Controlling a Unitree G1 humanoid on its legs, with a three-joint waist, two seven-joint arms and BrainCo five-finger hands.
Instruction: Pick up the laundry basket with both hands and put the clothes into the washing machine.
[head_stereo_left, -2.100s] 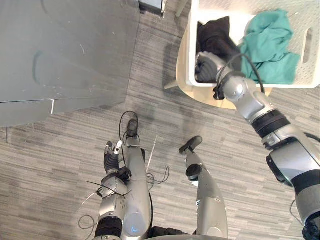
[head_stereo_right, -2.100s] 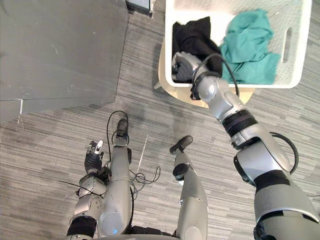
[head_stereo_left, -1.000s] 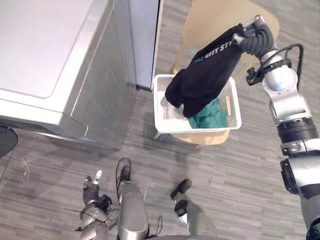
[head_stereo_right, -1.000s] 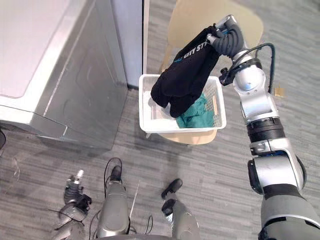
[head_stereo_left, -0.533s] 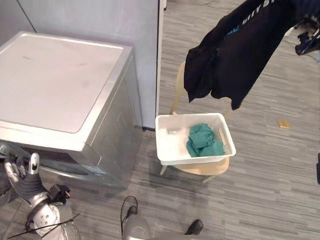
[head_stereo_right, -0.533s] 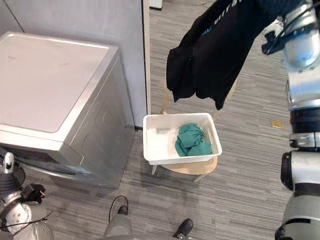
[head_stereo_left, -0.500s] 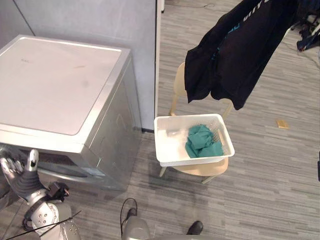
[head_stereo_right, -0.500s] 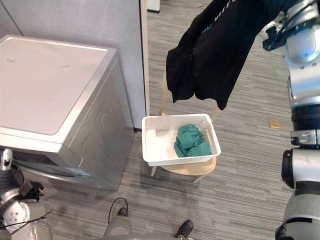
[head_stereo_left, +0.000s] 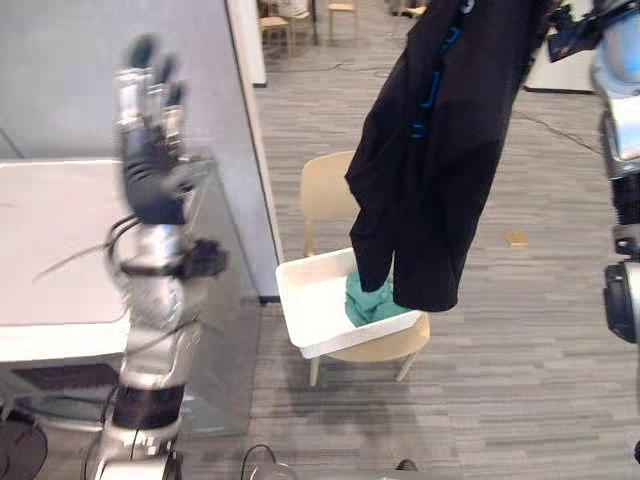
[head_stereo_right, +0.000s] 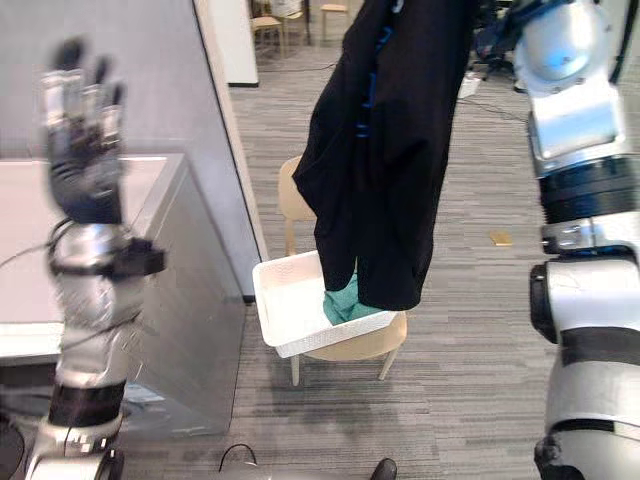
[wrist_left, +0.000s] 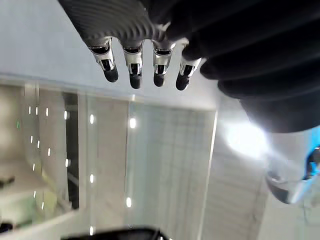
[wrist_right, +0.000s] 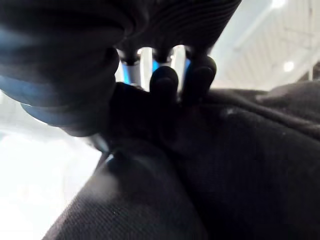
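Observation:
A black garment (head_stereo_left: 430, 150) hangs long from my right hand (wrist_right: 170, 80), whose fingers are curled into the cloth high above the white laundry basket (head_stereo_left: 305, 310). The basket sits on a light wooden chair (head_stereo_left: 325, 195) and holds a teal cloth (head_stereo_left: 362, 300), partly hidden by the garment's hem. My left hand (head_stereo_left: 150, 130) is raised in front of the grey wall, fingers straight and spread, holding nothing. It stands over the right edge of the grey washing machine (head_stereo_left: 50, 250), left of the basket.
A tall grey partition wall (head_stereo_left: 60, 60) stands behind the machine. More chairs (head_stereo_left: 275, 20) are in the far room. A small tan object (head_stereo_left: 516, 239) lies on the striped grey floor to the right of the chair.
The camera has tilted up. My left hand rose from low by the machine's front to high above its top. The black garment still hangs from my right hand, over the basket.

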